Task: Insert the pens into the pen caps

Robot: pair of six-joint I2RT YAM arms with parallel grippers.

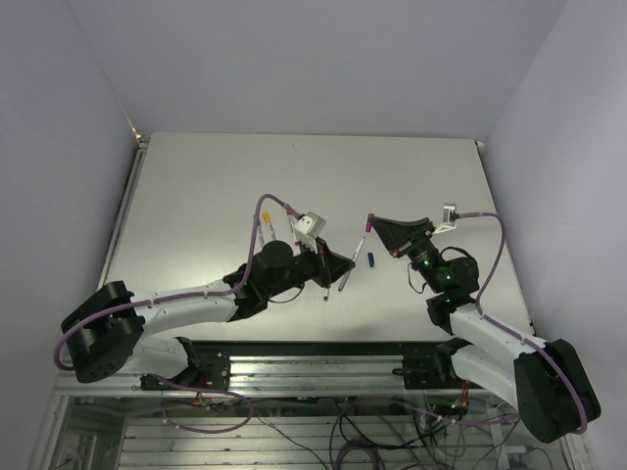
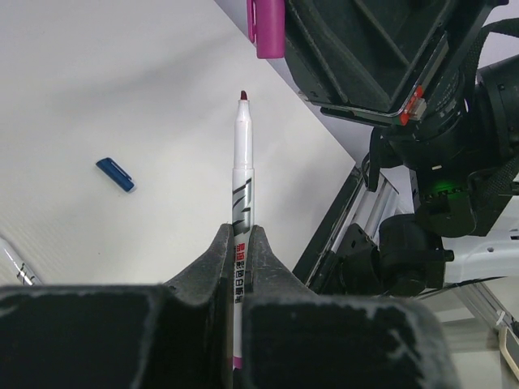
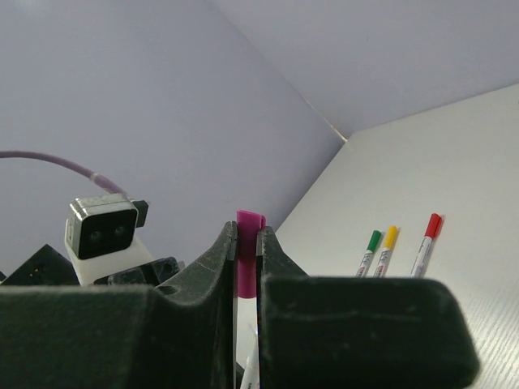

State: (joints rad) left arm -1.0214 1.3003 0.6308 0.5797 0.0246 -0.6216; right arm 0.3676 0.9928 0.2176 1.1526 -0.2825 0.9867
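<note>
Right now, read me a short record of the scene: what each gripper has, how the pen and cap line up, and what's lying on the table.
left gripper: shut on the purple pen, tip out
right gripper: shut on the purple cap
pen to cap: tip points toward the cap, clear gap between them, not inserted yet
blue cap: loose on the table, no pen in it
other pens: green pen, yellow pen and red pen lie side by side, seemingly capped
</note>
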